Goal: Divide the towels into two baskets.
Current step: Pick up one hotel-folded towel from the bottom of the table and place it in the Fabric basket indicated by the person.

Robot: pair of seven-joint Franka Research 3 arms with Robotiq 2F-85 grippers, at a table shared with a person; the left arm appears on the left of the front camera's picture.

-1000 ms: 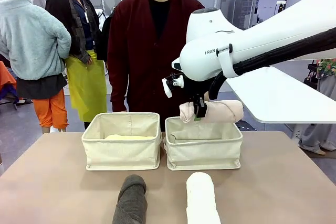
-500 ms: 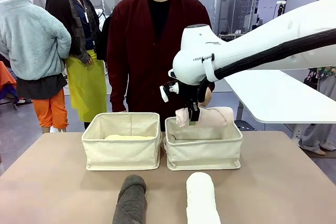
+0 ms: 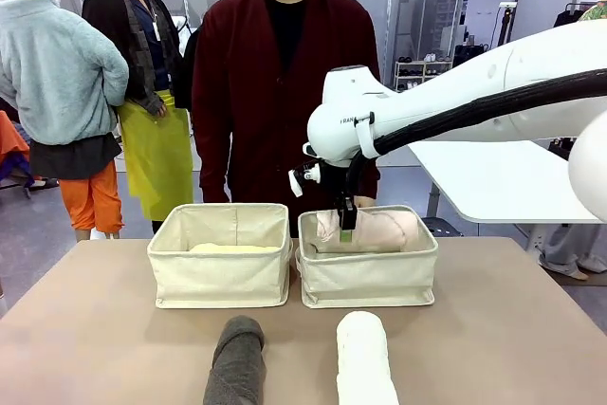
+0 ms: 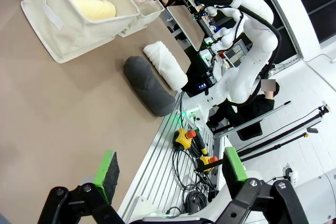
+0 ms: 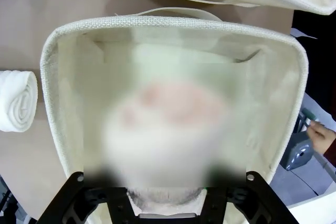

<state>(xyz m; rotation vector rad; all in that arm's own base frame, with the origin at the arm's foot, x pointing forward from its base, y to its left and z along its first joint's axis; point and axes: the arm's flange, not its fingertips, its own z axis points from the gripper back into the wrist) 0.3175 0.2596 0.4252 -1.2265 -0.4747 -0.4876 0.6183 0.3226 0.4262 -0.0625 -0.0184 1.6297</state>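
Nearest us, the left pincer [image 4: 170, 167] hangs by the bench [image 4: 47, 114] edge, jaws spread wide with nothing between them. On the near bench the dark grey towel [image 3: 235, 359] and the white towel [image 3: 365, 359] lie side by side where they lay a second ago, neither yet sorted.

Behind them stand the two baskets. The left basket [image 3: 220, 277] holds the pale yellow towel [image 3: 232, 248]. The change is in the right basket [image 3: 368, 277]. The pale pink towel [image 3: 379, 230], which was carried above its rim a second ago, has come down and now lies lengthwise inside. We judge the task half done, with one towel in each basket and two to go.

The right pincer [image 3: 345, 220] straddles the pink roll near its left end, jaws set wide around it. We cannot tell whether it is gripping or has let go, as its wrist view is blurred. A person [image 3: 275, 92] stands beyond the baskets.
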